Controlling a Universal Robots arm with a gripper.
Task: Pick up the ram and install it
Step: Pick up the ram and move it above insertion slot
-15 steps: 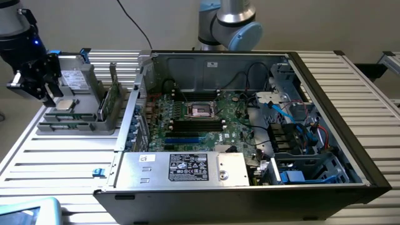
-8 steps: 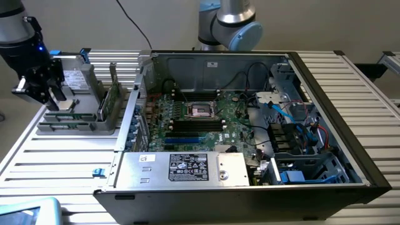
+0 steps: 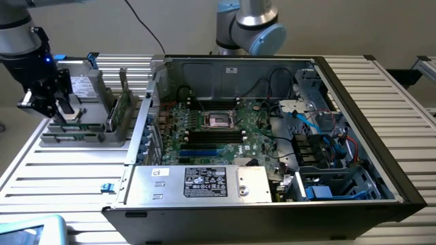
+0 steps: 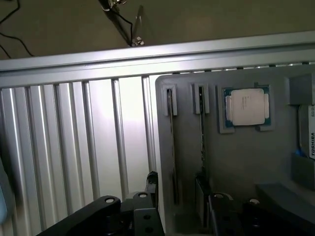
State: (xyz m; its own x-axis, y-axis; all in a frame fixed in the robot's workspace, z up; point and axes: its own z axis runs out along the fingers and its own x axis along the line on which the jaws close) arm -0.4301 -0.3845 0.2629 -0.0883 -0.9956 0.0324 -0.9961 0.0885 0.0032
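The fingers [image 3: 61, 112] hang wide open and empty over the grey holder [image 3: 81, 139]. The ram [image 3: 118, 108] stands upright there, near them on the exterior view's right.

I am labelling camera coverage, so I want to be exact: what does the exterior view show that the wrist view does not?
Exterior view: the open computer case, its motherboard and the black memory slots. Wrist view: the processor chip lying in its recess. Both: the grey parts holder with ram sticks standing in its slots, on the slatted table.
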